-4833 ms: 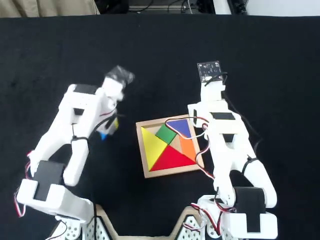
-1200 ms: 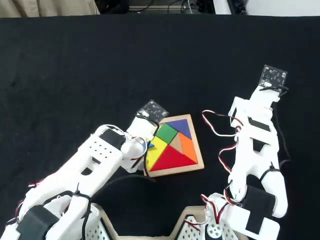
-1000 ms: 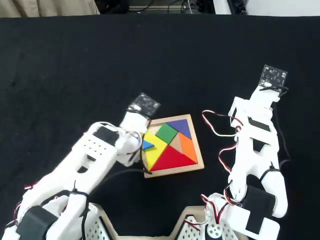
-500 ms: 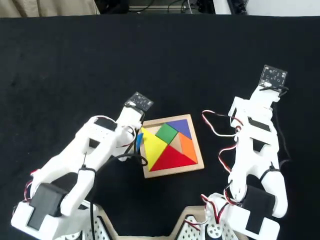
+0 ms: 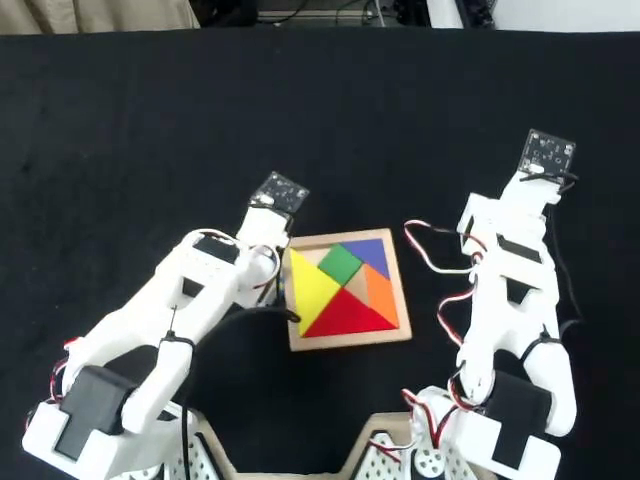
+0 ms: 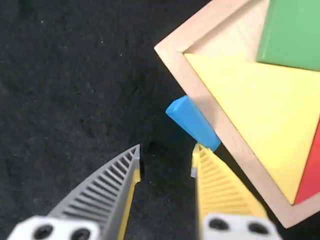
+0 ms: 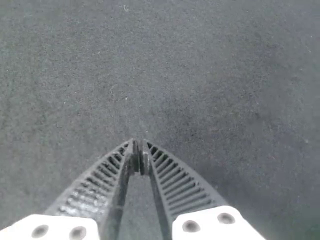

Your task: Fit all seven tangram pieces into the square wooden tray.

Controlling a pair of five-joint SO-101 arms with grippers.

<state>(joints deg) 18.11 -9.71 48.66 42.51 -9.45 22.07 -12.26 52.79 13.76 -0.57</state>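
The square wooden tray [image 5: 297, 342] lies mid-table and holds a yellow triangle [image 5: 310, 285], a green square [image 5: 340, 263], a blue-violet piece [image 5: 372, 255], an orange piece [image 5: 378, 290] and a red triangle [image 5: 350, 318]. A small light-blue piece [image 6: 192, 124] stands on edge outside the tray, leaning against its rim [image 6: 172, 50] beside the yellow triangle [image 6: 255, 110]. My left gripper [image 6: 167, 155] is open just short of the blue piece, not holding it. My right gripper [image 7: 138, 150] is shut and empty over bare cloth.
Black cloth covers the table. The left arm [image 5: 190, 290] reaches in at the tray's left side. The right arm [image 5: 505, 260] stands stretched out to the right of the tray, apart from it.
The left arm drew back from over the tray to its left edge, and the blue piece now leans against the outer rim. The tray turned slightly. The right arm moved right, away from the tray.
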